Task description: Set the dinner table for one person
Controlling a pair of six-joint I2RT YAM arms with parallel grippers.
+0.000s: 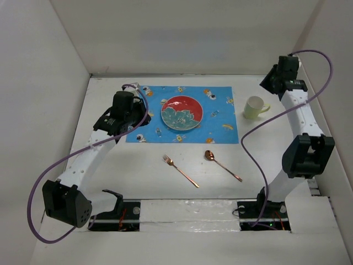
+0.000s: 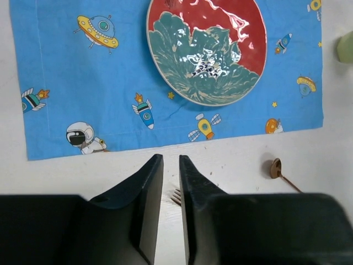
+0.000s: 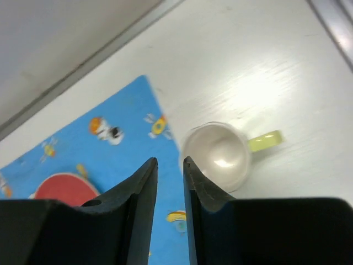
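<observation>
On the white dinner table (image 1: 144, 165) lies a blue cartoon placemat (image 1: 220, 118) with a red and teal plate (image 1: 182, 112) on it. A pale green cup (image 1: 255, 107) stands upright just right of the mat. A copper fork (image 1: 180, 170) and a copper spoon (image 1: 222, 165) lie on the bare table in front of the mat. My left gripper (image 2: 171, 157) hovers above the mat's near left corner, jaws a narrow gap apart and empty, with the fork tines (image 2: 176, 196) showing between them. My right gripper (image 3: 170, 160) hangs high above the cup (image 3: 220, 154), slightly open and empty.
White walls close in the table at the back and on both sides. Purple cables loop from each arm over the table's left and right parts. The arm bases and a metal rail (image 1: 187, 212) run along the near edge.
</observation>
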